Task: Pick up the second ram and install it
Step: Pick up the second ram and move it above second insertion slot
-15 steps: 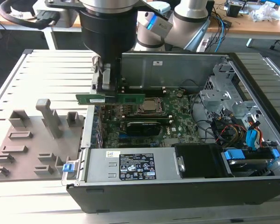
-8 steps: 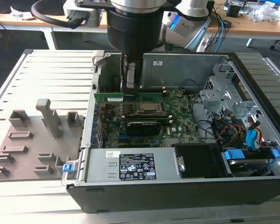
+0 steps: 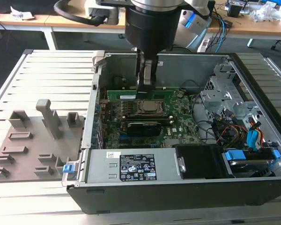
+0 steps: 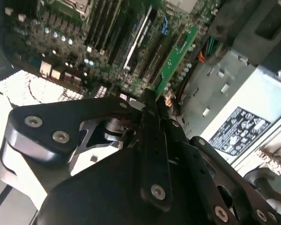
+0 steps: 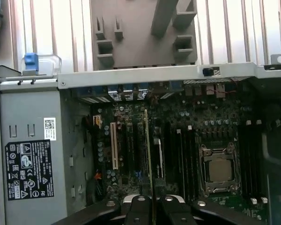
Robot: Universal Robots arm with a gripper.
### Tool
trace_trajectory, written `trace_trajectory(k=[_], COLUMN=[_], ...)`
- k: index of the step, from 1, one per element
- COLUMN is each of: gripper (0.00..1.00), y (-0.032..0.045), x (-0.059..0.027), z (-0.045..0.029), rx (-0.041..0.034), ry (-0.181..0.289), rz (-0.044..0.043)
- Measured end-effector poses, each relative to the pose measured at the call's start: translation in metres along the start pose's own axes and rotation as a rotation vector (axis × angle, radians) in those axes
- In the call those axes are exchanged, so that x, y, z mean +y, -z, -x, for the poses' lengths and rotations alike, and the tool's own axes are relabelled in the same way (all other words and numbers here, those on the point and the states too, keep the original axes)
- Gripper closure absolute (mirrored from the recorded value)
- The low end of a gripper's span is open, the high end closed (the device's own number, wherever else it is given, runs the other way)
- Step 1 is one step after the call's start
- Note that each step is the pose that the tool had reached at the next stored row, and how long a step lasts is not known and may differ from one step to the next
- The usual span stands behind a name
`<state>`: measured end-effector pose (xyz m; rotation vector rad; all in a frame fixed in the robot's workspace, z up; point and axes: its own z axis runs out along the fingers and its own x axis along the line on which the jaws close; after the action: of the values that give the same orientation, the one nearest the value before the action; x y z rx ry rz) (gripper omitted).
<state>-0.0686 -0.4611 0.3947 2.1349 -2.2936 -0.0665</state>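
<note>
Computer case (image 3: 178, 199): is lying open on a slatted table (image 3: 51, 70), with its near wall facing the exterior camera.
Power supply (image 3: 131, 166): is sitting on the near side of the CPU socket (image 3: 150, 108), against that near wall, with its labelled face turned up.
Blue latch (image 3: 69, 167): is sitting nearer than the CPU socket and toward the exterior view's left of it, at the power supply's corner.
Black module (image 3: 143, 126): is lying just on the near side of the CPU socket, on the motherboard (image 3: 182, 122).
Motherboard: is spreading out around the CPU socket on every side.
Gripper (image 3: 146, 86): is hanging straight down just beyond the CPU socket. Its fingers are drawn narrow and are pinching the second ram (image 3: 131, 95) near mid-length.
Second ram: is running lengthwise just beyond the CPU socket, parallel to its far edge, with its white label toward the exterior view's left. In the second wrist view the second ram (image 4: 178, 51) is reaching out from the gripper (image 4: 151, 96). In the first wrist view the second ram (image 5: 146, 140) is showing edge-on, rising from the gripper (image 5: 151, 201). It is not seated in a slot.
Drive cage (image 3: 225, 93): is standing to the exterior view's right of the CPU socket, with coloured cables trailing below it.
Fixture plate (image 3: 33, 154): is lying outside the case, well to the exterior view's left of the CPU socket.
Work benches (image 3: 253, 28): are standing well beyond the CPU socket, past the case's far wall.
</note>
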Motion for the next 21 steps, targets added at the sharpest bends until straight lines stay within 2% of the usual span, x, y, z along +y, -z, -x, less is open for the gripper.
trace_trajectory(k=[1,3,5,6,9,14,21], gripper=[0.86,0.86,0.86,0.86,0.86,0.86,0.86], y=[-0.0006,-0.0014,-0.0027,-0.003,-0.0069,-0.0123,-0.0125], x=[-0.0034,-0.0043,-0.004,-0.0039,-0.0053,-0.0259,-0.0273], z=[0.0072,0.017,0.0313,0.0346,0.0509,0.0761,0.0776], rx=[0.0,0.0001,0.0,0.0,0.0,0.0002,0.0003], ry=[0.0,0.0,0.0,0.0,0.0,0.0,0.0], rz=[0.0,0.0001,0.0001,0.0001,0.0003,0.0035,0.0036])
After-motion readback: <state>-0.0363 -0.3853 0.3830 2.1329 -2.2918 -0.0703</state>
